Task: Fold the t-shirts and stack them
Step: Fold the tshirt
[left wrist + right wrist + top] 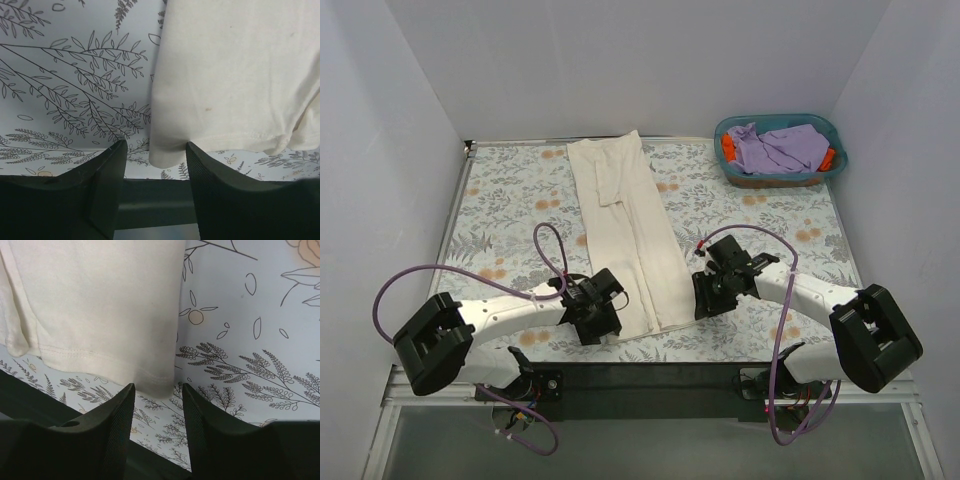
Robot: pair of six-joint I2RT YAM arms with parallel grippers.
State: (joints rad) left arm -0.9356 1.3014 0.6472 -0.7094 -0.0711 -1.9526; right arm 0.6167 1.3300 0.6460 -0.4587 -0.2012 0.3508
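Progress report from my seat: early days. One long cream cotton t-shirt [625, 230] lies on the floral printed tablecloth [520, 190], already folded lengthwise into a narrow strip running from 12 o'clock down toward 6. The crosswise folds are not done, and nothing is stacked. My left gripper [152, 150] sits at the hem's 7 o'clock corner, jaws spread with the cloth corner right at the gap, not pinched. My right gripper [157, 390] is the same at the 5 o'clock corner: fingers apart, hem just at their tips. Out at 1 o'clock, one teal plastic basket [778, 117] holds a crumpled lavender-purple garment [775, 148] and orange-red cloth [728, 148] peeking out both sides; whether that's one piece or two I can't tell. So one shirt half-folded, at least two waiting.
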